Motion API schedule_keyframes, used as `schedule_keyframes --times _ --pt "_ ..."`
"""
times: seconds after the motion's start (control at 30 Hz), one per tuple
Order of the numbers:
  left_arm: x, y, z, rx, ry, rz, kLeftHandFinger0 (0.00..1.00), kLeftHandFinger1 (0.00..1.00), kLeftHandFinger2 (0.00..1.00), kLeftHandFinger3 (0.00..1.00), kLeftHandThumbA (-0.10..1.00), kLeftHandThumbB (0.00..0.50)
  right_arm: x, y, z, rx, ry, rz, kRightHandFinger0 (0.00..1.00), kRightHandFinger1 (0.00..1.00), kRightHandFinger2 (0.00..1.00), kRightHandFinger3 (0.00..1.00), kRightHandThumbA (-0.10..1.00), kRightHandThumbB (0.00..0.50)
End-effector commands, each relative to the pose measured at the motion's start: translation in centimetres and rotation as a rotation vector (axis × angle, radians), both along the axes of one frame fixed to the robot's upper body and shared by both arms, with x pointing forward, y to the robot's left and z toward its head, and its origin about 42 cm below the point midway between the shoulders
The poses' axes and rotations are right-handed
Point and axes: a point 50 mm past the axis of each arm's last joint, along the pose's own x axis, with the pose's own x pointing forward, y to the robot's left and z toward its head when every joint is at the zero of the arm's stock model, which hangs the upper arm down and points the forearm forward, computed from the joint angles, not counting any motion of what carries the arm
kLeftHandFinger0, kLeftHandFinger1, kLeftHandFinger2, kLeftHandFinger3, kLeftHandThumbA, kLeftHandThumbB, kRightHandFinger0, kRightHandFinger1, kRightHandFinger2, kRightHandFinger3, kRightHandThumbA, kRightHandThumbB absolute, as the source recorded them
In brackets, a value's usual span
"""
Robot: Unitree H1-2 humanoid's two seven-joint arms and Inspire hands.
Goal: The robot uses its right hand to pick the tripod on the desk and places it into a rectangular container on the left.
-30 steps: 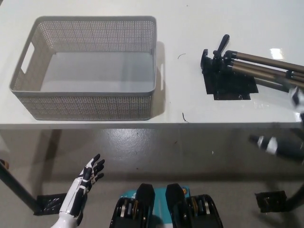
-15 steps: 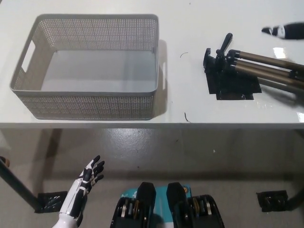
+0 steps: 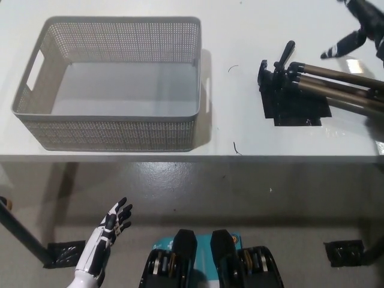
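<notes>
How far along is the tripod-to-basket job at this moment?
Nothing looks finished: the tripod lies on the desk, and the grey basket holds nothing. In hand: the black right hand hovers above the tripod's legs at the upper right, fingers apart, not gripping. The white left hand rests open below the desk edge. Left: grasp, carry left, place in the basket.

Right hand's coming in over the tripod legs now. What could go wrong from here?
The right hand is at the frame's top right corner, partly cut off, so its grasp is hard to monitor. The tripod is long and runs off-frame; gripped off-centre it may tilt and catch the container wall.
</notes>
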Motion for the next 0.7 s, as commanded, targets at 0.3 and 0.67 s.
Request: schedule_keyframes --times 0.3,0.67 --pt "-0.3 0.3 1.2 -0.009 -0.094 -0.056 1.0 1.0 1.0 1.0 1.0 0.285 1.6 4.5 4.1 -0.056 0.199 0.121 1.0 1.0 1.0 1.0 1.0 0.381" --pt "-0.3 0.3 1.4 -0.015 -0.098 -0.062 1.0 1.0 1.0 1.0 1.0 0.253 0.0 5.8 -5.9 -0.285 0.374 0.074 1.0 1.0 1.0 1.0 1.0 0.486"
